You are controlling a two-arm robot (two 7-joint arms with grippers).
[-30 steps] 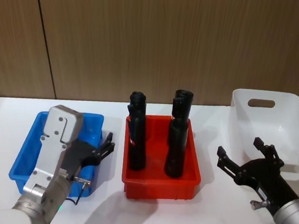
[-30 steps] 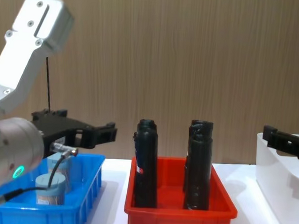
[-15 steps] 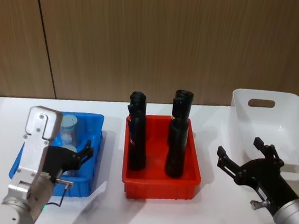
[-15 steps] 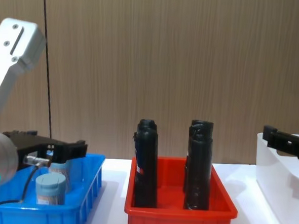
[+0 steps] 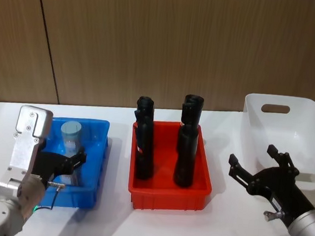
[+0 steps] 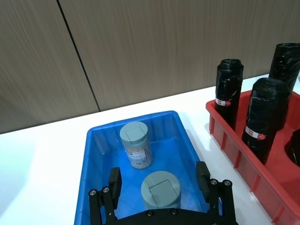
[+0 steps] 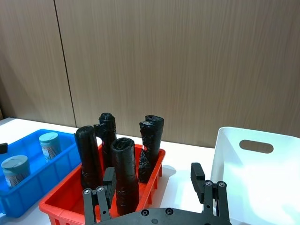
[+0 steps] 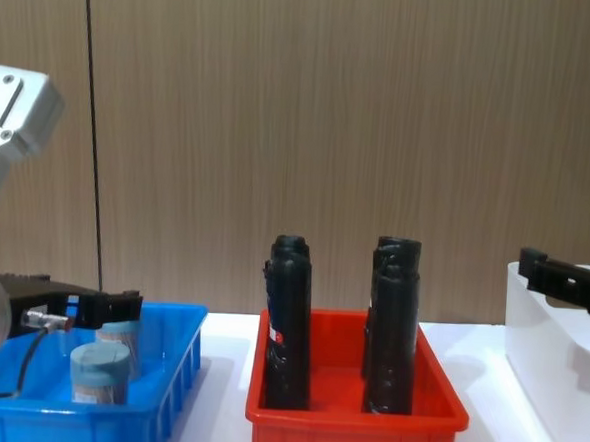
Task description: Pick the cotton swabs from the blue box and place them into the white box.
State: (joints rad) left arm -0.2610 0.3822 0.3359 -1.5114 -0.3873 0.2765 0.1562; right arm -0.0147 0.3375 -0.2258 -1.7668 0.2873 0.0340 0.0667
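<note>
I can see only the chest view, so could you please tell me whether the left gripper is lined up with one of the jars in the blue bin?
Observer: Yes. From its wrist camera the left gripper is open, and the near jar sits centred between its fingers.
Operator: Thank you. How does the other jar stand?
Observer: The far jar is upright, farther back in the blue bin, outside the fingers.
Operator: And where is the right gripper?
Observer: In the head view the right gripper is open and hangs on the robot's side of the white bin, outside it.
</note>
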